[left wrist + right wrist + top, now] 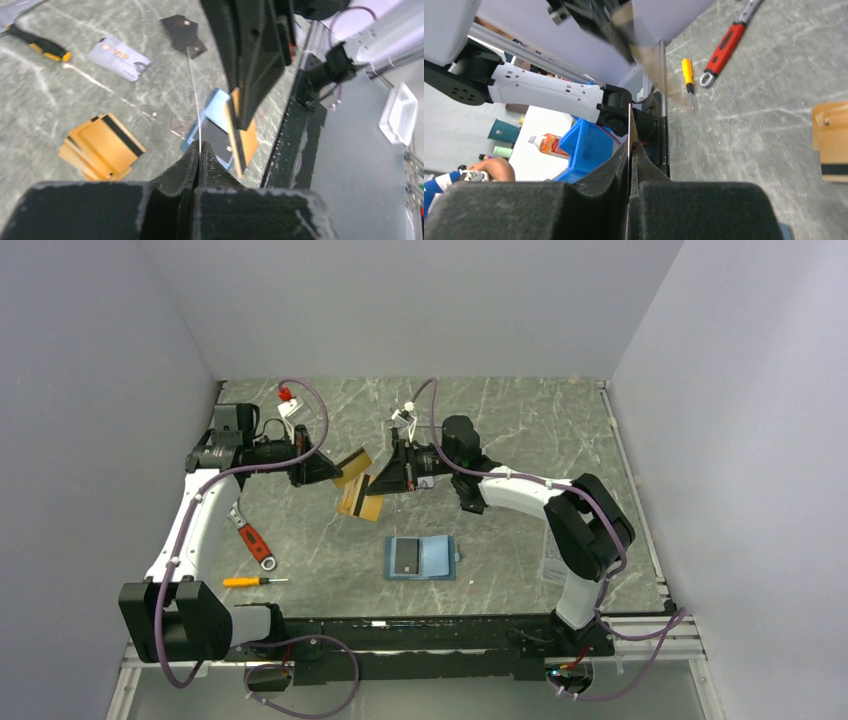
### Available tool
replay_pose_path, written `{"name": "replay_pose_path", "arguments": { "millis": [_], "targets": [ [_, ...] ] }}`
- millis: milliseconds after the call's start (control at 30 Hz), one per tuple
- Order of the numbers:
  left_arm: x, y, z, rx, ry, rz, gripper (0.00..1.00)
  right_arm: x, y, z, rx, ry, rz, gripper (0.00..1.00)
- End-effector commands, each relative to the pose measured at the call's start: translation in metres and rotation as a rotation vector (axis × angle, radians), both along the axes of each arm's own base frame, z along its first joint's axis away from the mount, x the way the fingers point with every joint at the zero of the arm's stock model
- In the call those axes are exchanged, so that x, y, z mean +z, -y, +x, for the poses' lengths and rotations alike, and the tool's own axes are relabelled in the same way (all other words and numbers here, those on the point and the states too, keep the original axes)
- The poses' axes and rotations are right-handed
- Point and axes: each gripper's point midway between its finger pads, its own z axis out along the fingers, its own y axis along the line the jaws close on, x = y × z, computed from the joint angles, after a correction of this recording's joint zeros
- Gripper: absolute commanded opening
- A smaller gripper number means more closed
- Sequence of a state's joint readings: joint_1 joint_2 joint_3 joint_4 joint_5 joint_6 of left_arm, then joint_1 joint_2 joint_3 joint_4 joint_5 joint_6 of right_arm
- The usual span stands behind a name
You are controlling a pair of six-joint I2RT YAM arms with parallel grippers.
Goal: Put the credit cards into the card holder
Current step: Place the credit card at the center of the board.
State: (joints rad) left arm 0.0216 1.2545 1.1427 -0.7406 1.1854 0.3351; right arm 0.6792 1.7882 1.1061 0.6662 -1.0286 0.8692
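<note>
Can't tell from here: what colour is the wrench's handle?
Red wrench handle, best in the right wrist view.

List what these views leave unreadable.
Left wrist: the left card, clamped in the left pincer, shows edge-on only; its face is unreadable.
Right wrist: the right card in the right pincer is edge-on too; the orange stack is cut by the right edge.
Top: the holder pockets are too small to count.

Edge-on card [195, 100] in left pincer [199, 151]
</note>
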Motion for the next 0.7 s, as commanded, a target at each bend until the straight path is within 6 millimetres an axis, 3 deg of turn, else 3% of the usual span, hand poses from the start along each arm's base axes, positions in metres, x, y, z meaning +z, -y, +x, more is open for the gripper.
{"name": "replay_pose_path", "arguments": {
  "millis": [0,200,500,667],
  "targets": [
    [-0.005,-0.018,0.036,0.171,0.034,0.059,0.00,-0.008,0.015,-0.003,-0.015,-0.006,-0.023,0.06],
    [-0.034,-0.019,0.048,0.229,-0.048,0.064,0.00,-0.031,0.034,-0.009,-0.051,-0.059,-0.079,0.04],
    [-0.125,0.014,0.056,0.193,-0.228,0.165,0.00,-0.051,0.060,-0.010,-0.159,-0.121,-0.143,0.00],
    [-0.165,0.014,0.066,0.203,-0.294,0.235,0.00,-0.046,0.065,-0.014,-0.179,-0.110,-0.147,0.00]
  ]
}}
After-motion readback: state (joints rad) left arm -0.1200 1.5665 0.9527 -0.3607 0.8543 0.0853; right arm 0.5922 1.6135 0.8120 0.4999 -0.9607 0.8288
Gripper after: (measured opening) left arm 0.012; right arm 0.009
